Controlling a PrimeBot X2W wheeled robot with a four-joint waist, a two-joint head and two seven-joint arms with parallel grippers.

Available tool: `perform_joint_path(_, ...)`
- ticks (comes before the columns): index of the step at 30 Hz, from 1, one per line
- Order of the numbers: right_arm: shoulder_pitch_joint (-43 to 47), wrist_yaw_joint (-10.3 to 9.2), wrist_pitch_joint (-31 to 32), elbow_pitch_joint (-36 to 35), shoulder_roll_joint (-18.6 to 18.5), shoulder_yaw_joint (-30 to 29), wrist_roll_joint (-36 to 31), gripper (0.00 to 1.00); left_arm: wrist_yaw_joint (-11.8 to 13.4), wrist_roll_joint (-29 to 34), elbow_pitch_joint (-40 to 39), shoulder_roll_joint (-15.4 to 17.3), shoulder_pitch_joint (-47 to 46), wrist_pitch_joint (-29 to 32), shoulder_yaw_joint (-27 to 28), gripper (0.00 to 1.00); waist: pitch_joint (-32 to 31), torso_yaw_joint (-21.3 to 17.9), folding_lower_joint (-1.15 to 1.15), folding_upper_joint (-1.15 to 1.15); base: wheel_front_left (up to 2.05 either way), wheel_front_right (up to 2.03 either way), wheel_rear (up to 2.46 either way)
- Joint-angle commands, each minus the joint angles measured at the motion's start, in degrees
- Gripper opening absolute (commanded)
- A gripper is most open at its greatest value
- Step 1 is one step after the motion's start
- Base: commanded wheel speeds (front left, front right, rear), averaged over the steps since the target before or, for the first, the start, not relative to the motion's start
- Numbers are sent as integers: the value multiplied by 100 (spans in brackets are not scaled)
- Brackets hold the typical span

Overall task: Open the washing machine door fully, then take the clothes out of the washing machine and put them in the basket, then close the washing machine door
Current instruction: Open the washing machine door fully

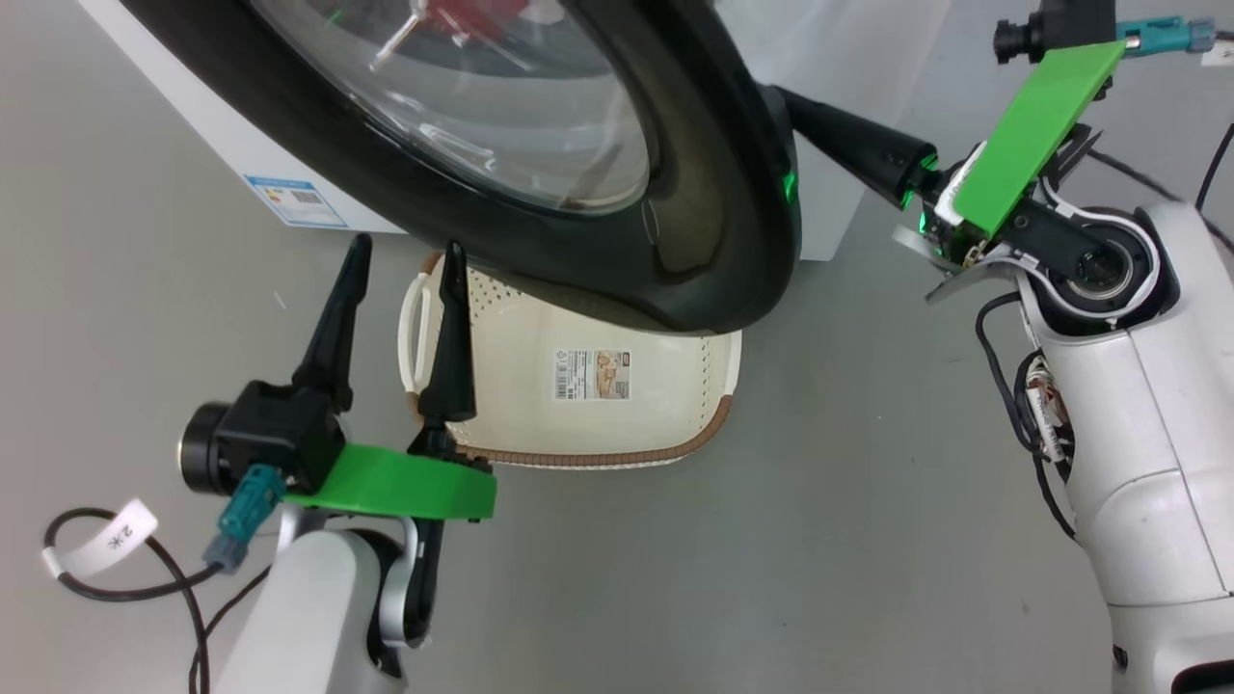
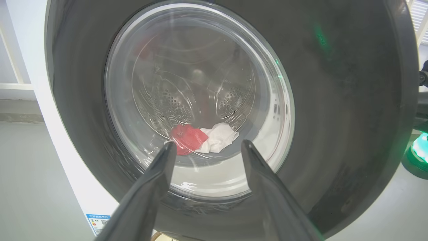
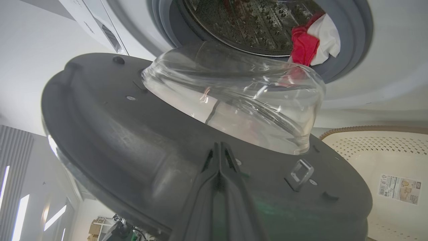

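Door stands partway open, angled out from the washer, not fully back. Glossy black rim, clear glass bowl bulging toward the drum.

Clothes are inside the washer. It's a red and white bundle at the drum's front edge, lapping onto the grey gasket. In the left wrist view the same bundle shows through the glass, low in the drum.

Basket sits upright on the floor, just in front of the washer. Its far end is tucked under the door's lower rim. Sticker on it, exact wall hard to tell. Blue label is at the washer's lower front corner, left of the basket.

Left claw is released, fingers wide apart, gripping nothing. It hangs in front of the door's outer face and points at the glass. In the head view it sits over the basket's left end, near the white handle, apart from the door.

Right claw is clenched, fingers pressed flat together with nothing between them. It reaches in behind the door's right edge and lies along the dark inner face, just below the glass bowl. Latch hook is near it on the right. Cannot tell whether the tips actually press on the door; they look very close or touching.
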Motion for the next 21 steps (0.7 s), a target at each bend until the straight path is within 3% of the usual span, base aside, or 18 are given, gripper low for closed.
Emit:
perform_joint_path(1,111,45,41,-216,130,140,123,0,-1,24,-141,142,137,-44,200,100,-95,28,0,0,0,0,0)
perform_joint_path(21,925,45,111,-650,130,413,321,0,62,-31,-272,152,539,-44,210,100,-591,217,0,0,0,0,0)
